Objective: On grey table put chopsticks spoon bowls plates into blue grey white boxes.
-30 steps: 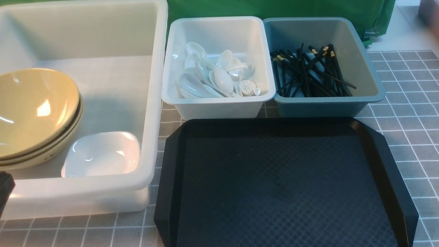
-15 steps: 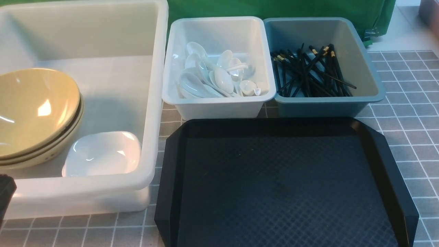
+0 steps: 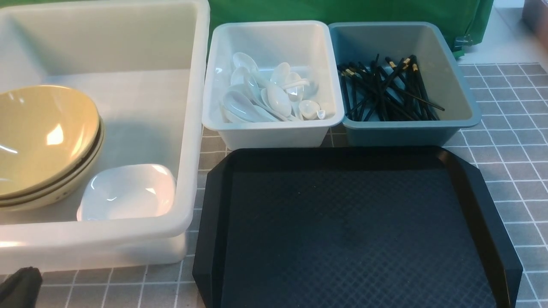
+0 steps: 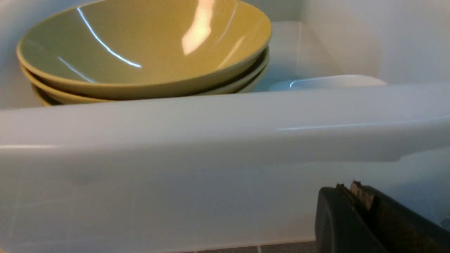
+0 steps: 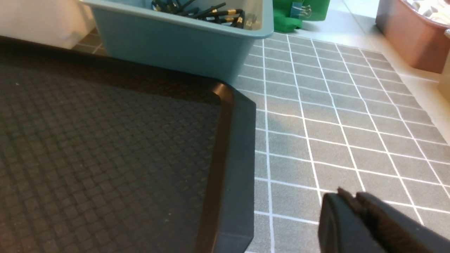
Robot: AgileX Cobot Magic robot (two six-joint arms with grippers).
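Sitting low at the near left corner of the front view, the left claw [image 3: 19,286] has its jaws pressed together and holds nothing; it hangs just outside the near wall of the big tub [image 3: 98,241], over the grey table [image 3: 505,141]. From that claw, the stacked yellow-green bowls [image 3: 43,137] lie at about 12 o'clock inside the tub, and a white plate [image 3: 128,192] rests beside them at about 1 o'clock, touching the tub's near wall. In the left wrist view the tub rim [image 4: 211,119] fills the middle, with the bowls [image 4: 140,45] behind it and the claw tip [image 4: 355,196] in front of it. Farther off, at about 2 o'clock, the white bin [image 3: 274,132] holds a heap of spoons [image 3: 269,96], and the blue-grey bin [image 3: 406,132] touching its right side holds the chopsticks [image 3: 385,92]. A black tray [image 3: 355,231] lies bare in front of both bins. The right claw [image 5: 351,200] shows only in its wrist view, over the table just off the tray's corner [image 5: 235,116], jaws nearly together with nothing between them; the chopstick bin [image 5: 175,45] lies well apart, at about 11 o'clock.
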